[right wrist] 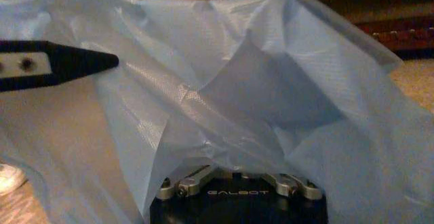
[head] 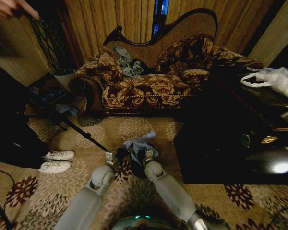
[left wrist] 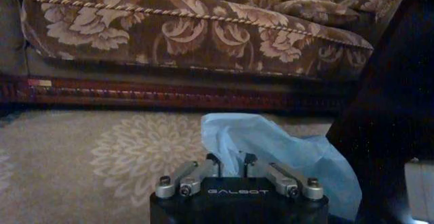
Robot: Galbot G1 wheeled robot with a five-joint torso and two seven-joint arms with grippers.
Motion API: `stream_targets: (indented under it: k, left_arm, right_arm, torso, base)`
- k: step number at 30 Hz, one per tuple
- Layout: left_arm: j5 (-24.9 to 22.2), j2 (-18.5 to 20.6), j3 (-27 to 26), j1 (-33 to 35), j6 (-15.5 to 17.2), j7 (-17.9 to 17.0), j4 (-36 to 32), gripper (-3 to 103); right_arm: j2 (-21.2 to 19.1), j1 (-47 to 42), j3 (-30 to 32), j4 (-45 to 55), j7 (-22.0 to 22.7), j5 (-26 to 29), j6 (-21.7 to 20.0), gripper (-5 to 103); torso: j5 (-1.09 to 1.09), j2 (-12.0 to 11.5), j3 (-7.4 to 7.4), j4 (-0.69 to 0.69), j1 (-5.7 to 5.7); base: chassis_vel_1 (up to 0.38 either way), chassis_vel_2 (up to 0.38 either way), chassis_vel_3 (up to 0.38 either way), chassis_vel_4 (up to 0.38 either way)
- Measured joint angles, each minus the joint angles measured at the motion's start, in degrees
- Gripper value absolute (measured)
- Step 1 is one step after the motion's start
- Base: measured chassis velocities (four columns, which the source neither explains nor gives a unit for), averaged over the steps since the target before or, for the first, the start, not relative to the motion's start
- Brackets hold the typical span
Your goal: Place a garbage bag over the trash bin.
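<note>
Draping over trash bin [head: 137,168], mostly hidden beneath film: garbage bag [head: 140,145], pale blue, wrinkled, on floral carpet [head: 72,184] just in front of robot, between both arms. Left gripper [left wrist: 230,159] at bag's left side, fingers drawn together, pinching edge of film. Right gripper [right wrist: 234,176] at bag's right side, buried under film; fingers shut. Bag billowing up above right gripper, a dark pointed finger [right wrist: 64,64] poking in at one side. Beyond bag: floral sofa [head: 149,81] along far edge of carpet. Right of bag: dark glossy table [head: 230,143]. Left of bag: white shoes [head: 56,161] on carpet.
</note>
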Motion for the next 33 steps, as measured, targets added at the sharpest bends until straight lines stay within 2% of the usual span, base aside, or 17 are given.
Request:
stream_targets:
  k: [3, 5, 8, 9, 12, 13, 15, 16, 19, 22, 25, 28, 30, 33]
  left_arm:
    - [-0.02, -0.30, 0.14, -0.39, -0.26, 0.05, 0.42, 3]
    - [-0.12, -0.38, 0.27, -0.45, -0.27, -0.14, 0.37, 1]
    - [-2.98, -0.31, 1.01, -0.44, 1.39, -3.11, -2.10, 0]
    - [-2.98, -0.31, 1.01, -0.44, 1.39, -3.11, -2.10, 0]
    - [-8.04, -0.05, 1.64, -0.36, 4.76, -8.55, -5.91, 0]
    - [-8.04, -0.05, 1.64, -0.36, 4.76, -8.55, -5.91, 0]
    - [-10.75, 0.07, 1.76, 0.06, 6.48, -10.44, -7.92, 0]
    - [-13.74, 0.14, 1.92, 0.57, 8.10, -12.12, -9.93, 0]
    - [-17.55, 0.17, 2.14, 1.31, 9.22, -13.88, -11.62, 0]
    - [-19.68, 0.11, 2.13, 1.65, 9.24, -13.74, -11.99, 0]
    - [-21.47, -0.09, 1.77, 1.17, 8.00, -10.53, -11.35, 0]
    - [-22.09, -0.10, 1.71, 0.78, 7.10, -8.79, -11.30, 0]
    - [-22.14, -0.09, 1.70, 0.74, 6.85, -8.44, -11.30, 0]
    - [-22.00, -0.04, 1.59, 0.67, 5.24, -6.07, -11.30, 0]
  right_arm:
    - [-0.28, -0.39, 0.17, 0.17, -0.35, -0.41, 0.57, 0]
    - [-0.35, -0.50, 0.22, 0.26, -0.49, -0.68, 0.78, 0]
    - [-0.45, -0.51, 0.26, 0.76, -0.51, -1.21, 1.22, 0]
    - [-0.45, -0.51, 0.26, 0.76, -0.51, -1.21, 1.22, 0]
    - [-0.46, -0.11, 0.34, 1.70, -0.52, -1.61, 1.61, 0]
    - [-0.46, -0.11, 0.34, 1.70, -0.52, -1.61, 1.61, 0]
    - [-0.34, 0.36, 0.35, 2.19, -0.43, -1.52, 1.91, 0]
    - [0.17, 0.98, 0.22, 2.14, -0.13, -1.49, 2.49, 0]
    - [1.11, 1.99, -0.15, 1.47, 0.30, -1.56, 3.19, 0]
    - [2.27, 2.84, -0.77, 0.73, 1.04, -1.56, 3.51, 0]
    - [4.35, 4.06, -1.66, -1.83, 1.72, -2.06, 3.65, 0]
    - [5.57, 4.98, -1.45, -5.03, 1.54, -3.86, 4.56, 0]
    - [5.75, 5.19, -1.26, -5.77, 1.41, -4.42, 4.83, 0]
    - [5.71, 5.77, -0.71, -7.53, 1.01, -6.20, 5.08, 0]
  torso:
    - [0.00, 0.00, 0.00, 0.00, 0.00]
    - [0.00, 0.00, 0.00, 0.00, 0.00]
    - [0.00, 0.00, 0.00, 0.00, 0.00]
    - [0.00, 0.00, 0.00, 0.00, 0.00]
    - [0.00, 0.00, 0.00, -0.01, 0.00]
    - [0.00, 0.00, 0.00, -0.01, 0.00]
    - [-0.01, 0.00, 0.00, -0.01, 0.00]
    - [-0.01, 0.00, 0.00, -0.01, 0.00]
    - [0.00, 0.00, 0.00, 0.00, 0.00]
    - [-0.01, 0.00, 0.00, 0.00, 0.00]
    - [0.00, 0.00, 0.00, 0.01, 0.00]
    - [0.00, 0.00, 0.00, 0.01, 0.00]
    - [0.00, 0.00, 0.00, 0.01, 0.00]
    - [0.00, 0.00, 0.00, 0.00, 0.00]
  base:
    - [0.000, 0.000, 0.000, 0.000]
    - [0.000, 0.000, 0.000, 0.000]
    - [0.000, 0.000, 0.000, 0.000]
    - [0.000, 0.000, 0.000, 0.000]
    - [0.000, 0.000, 0.000, 0.000]
    - [0.000, 0.000, 0.000, 0.000]
    - [0.000, 0.000, 0.000, 0.000]
    - [0.000, 0.000, 0.000, 0.000]
    - [0.000, 0.000, 0.000, 0.000]
    - [0.000, 0.000, 0.000, 0.000]
    - [0.000, 0.000, 0.000, 0.000]
    - [0.000, 0.000, 0.000, 0.000]
    - [0.000, 0.000, 0.000, 0.000]
    - [0.000, 0.000, 0.000, 0.000]
